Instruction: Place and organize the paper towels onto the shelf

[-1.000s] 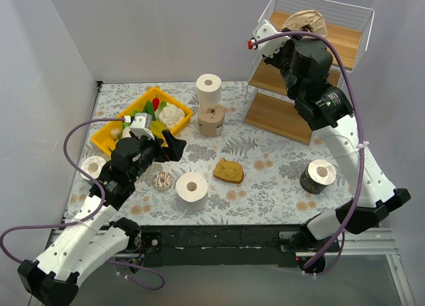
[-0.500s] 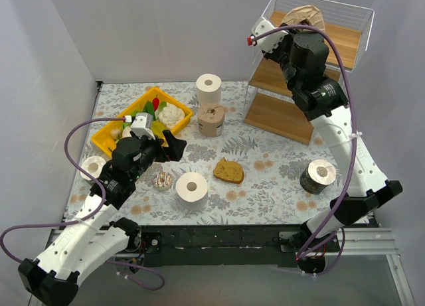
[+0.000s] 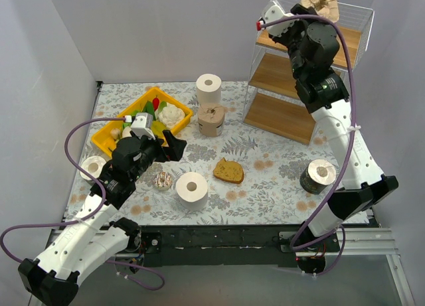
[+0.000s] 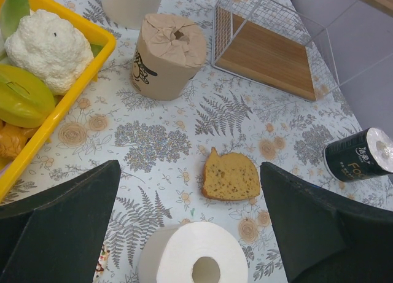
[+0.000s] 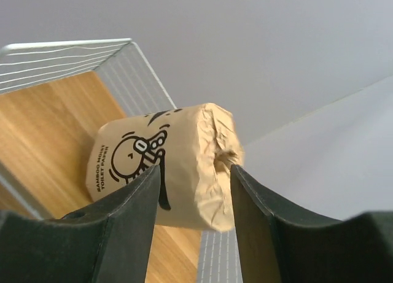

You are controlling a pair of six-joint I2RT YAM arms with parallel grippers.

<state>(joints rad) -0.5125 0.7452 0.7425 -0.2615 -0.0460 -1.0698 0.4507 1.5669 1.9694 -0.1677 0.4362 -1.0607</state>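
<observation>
My right gripper (image 3: 317,14) is partly open in front of a tan printed-wrap paper towel roll (image 3: 321,3) that is tipped up on the shelf's top tier (image 3: 348,42). In the right wrist view the roll (image 5: 166,172) sits just beyond my fingertips (image 5: 126,228), over the wooden board (image 5: 55,129). My left gripper (image 3: 172,147) is open and empty above the table, just behind a white roll (image 3: 192,190) (image 4: 193,261). On the table stand another white roll (image 3: 208,88), a tan roll (image 3: 211,120) (image 4: 167,56) and a dark roll (image 3: 319,176) (image 4: 359,155). One more roll (image 3: 93,167) is half hidden by the left arm.
A yellow tray (image 3: 106,139) with cauliflower (image 3: 171,113) (image 4: 49,43) and other food stands at the back left. A bread slice (image 3: 228,171) (image 4: 230,175) lies mid-table. A small patterned object (image 3: 163,180) lies left of the near white roll. The shelf's bottom board (image 3: 285,117) (image 4: 267,56) is bare.
My right arm has risen a little, and the tan roll has been tipped up on the top tier. The left arm has not moved.
</observation>
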